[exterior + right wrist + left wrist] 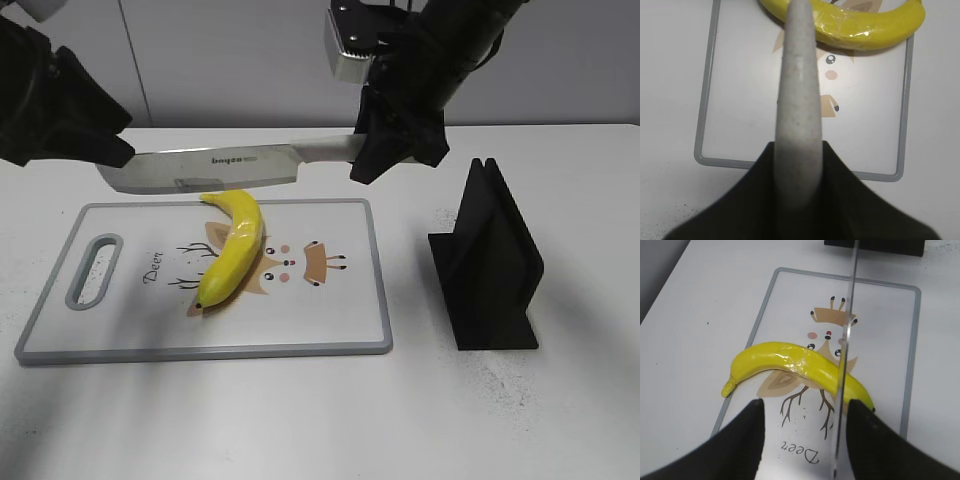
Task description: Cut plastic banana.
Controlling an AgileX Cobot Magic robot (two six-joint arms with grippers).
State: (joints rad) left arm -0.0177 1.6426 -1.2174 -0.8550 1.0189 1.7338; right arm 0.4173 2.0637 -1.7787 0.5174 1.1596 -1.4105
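The plastic banana (235,250) is glossy yellow, whole and unpeeled, and lies on a white cutting board (350,320) with a deer drawing. My right gripper (385,150) is shut on the pale handle (799,100) of a kitchen knife (230,165). It holds the blade level, edge down, just above the banana's far end. My left gripper (95,150) is open at the blade's tip. In the left wrist view the thin blade (845,355) runs between the spread fingers (805,407), close to the right one, and crosses over the banana (795,362). The banana also shows in the right wrist view (865,27).
A black knife stand (490,260) stands on the white table right of the board. The board has a grey rim and a handle slot (93,270) at its left end. A grey wall runs behind the table.
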